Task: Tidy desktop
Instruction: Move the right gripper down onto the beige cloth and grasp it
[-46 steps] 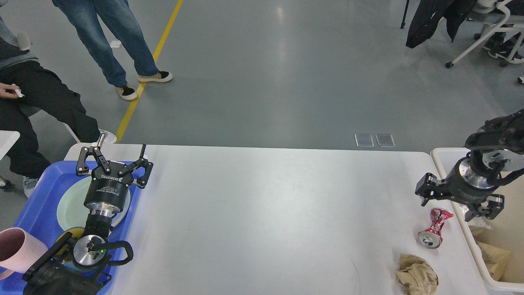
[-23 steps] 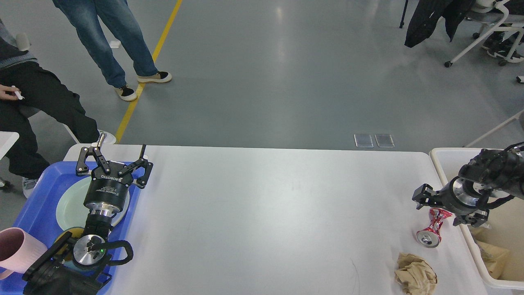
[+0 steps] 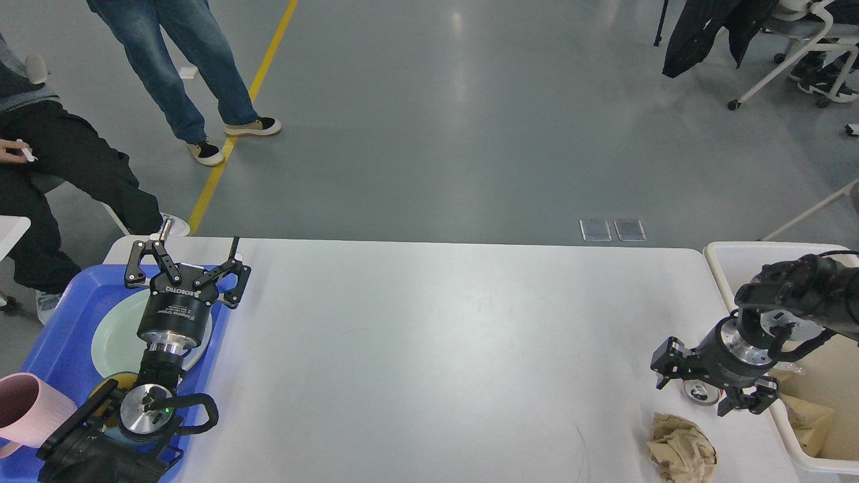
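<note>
Aluminium shows under the right gripper [image 3: 710, 394], which has dropped in the last second past the crushed can [image 3: 698, 394] toward the crumpled brown paper at lower right of the desktop [image 3: 429, 349], jaws wide. Left gripper [image 3: 188, 265] hovers spread over the blue tray [image 3: 60, 342].

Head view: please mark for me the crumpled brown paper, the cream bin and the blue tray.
crumpled brown paper [image 3: 681, 448], head view, middle of the wad.
cream bin [image 3: 721, 265], head view, its far left wall.
blue tray [image 3: 67, 339], head view, bare floor left of the plate.
</note>
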